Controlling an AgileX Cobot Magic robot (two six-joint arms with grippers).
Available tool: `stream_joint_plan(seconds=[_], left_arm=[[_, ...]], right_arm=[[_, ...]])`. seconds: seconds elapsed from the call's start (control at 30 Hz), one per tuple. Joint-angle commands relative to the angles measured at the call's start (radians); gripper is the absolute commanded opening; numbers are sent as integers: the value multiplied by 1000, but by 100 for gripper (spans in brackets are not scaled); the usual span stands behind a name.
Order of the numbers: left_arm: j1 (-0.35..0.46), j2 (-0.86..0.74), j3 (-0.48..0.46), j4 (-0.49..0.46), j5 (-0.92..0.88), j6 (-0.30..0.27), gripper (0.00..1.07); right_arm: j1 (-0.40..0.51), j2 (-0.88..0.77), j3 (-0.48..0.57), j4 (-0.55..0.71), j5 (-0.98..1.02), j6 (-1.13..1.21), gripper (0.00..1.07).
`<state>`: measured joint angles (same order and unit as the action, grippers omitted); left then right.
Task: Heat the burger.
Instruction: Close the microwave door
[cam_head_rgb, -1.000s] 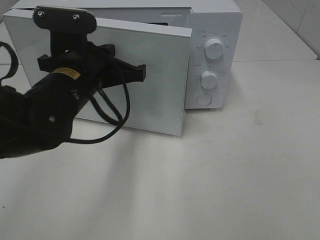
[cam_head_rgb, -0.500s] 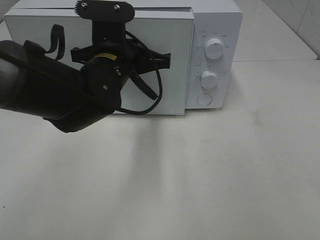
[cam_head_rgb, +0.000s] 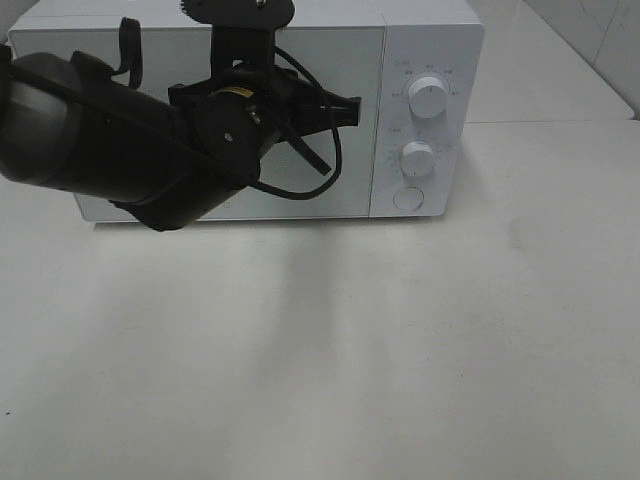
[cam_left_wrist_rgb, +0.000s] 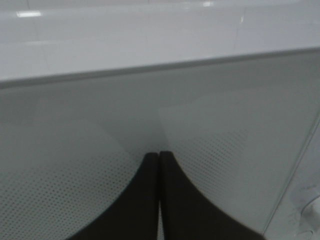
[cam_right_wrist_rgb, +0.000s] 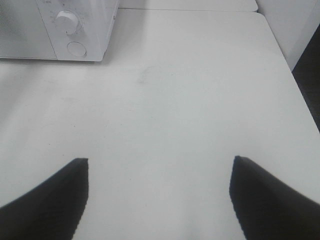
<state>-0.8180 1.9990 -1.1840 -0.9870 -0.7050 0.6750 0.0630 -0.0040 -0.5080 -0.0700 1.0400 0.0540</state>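
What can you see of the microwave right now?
The microwave is a glossy white box standing at the back of the white table. Its door, glassy with a fine dotted mesh, is shut flush. The panel beside it carries two round dials above a round button. The shut left gripper seems to touch the door. Its inside is hidden.

The oven (cam_head_rgb: 460, 60) sits at the back of the table (cam_head_rgb: 400, 350). L pincer (cam_head_rgb: 352, 108) is in front of the door (cam_head_rgb: 355, 195), tips up against it, near the door's right edge. Just right of that pincer: top knob (cam_head_rgb: 428, 98) over low knob (cam_head_rgb: 417, 158), w/ a button (cam_head_rgb: 407, 198) under both. The arm (cam_head_rgb: 100, 130) runs off to the pincer's left, across the door front. R pincer (cam_right_wrist_rgb: 161, 159) hangs over the table, well apart from the oven, which is far ahead of it & off to the side.
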Motion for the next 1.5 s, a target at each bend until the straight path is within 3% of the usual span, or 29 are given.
stream_joint_plan(seconds=[0.03, 0.4, 0.57, 0.9, 1.1, 1.27, 1.47, 1.5], left_arm=[[41, 6, -33, -7, -70, 3, 0], [23, 6, -39, -15, -60, 29, 0], [-45, 0, -17, -52, -61, 71, 0], [-122, -69, 58, -78, 16, 76, 0], [-116, -126, 97, -70, 200, 107, 0], [-67, -154, 99, -66, 513, 167, 0], [6, -172, 99, -32, 785, 168, 1], [37, -180, 99, -12, 883, 154, 8]], right_arm=[[-2, -27, 1, -4, -7, -2, 76], [-2, -27, 1, -4, -7, -2, 76], [-2, -27, 1, -4, -7, -2, 76], [-2, -27, 1, -4, -7, -2, 76], [-2, -27, 1, -4, -7, -2, 76], [-2, -27, 1, -4, -7, -2, 76], [-2, -27, 1, -4, -7, -2, 76], [-2, -27, 1, -4, -7, -2, 76]])
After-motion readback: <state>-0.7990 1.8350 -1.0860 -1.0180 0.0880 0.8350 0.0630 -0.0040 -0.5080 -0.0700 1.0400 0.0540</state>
